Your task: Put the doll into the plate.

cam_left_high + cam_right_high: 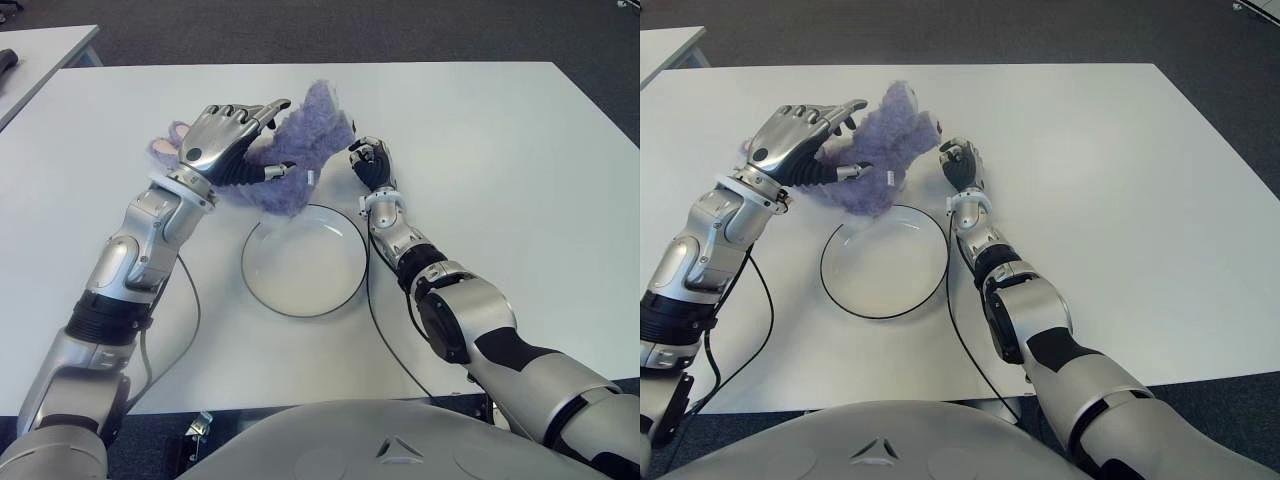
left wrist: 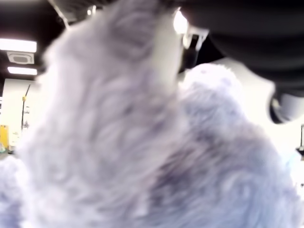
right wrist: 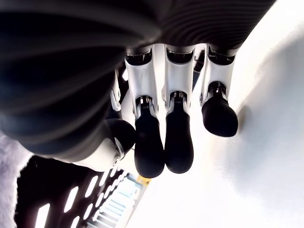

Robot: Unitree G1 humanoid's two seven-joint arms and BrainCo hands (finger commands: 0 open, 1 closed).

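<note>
A fluffy purple doll [image 1: 312, 128] lies on the table under my open left hand [image 1: 232, 140], fingers and thumb over its top. It rests just past the far left rim of the round white plate [image 1: 300, 275], with its lower fur overlapping that rim. In the left wrist view the doll's fur [image 2: 142, 142] fills the picture. The plate lies on the white table [image 1: 500, 180] and holds nothing. My right hand [image 1: 370, 165] shows just right of the doll, by the plate's far right rim. Its fingers [image 3: 149, 152] hang relaxed with nothing in them.
Thin black cables [image 1: 388, 345] run from both arms across the table near the plate. A second white table [image 1: 40, 50] stands at the far left with a dark object [image 1: 6, 62] on it. Dark floor lies beyond the table's far edge.
</note>
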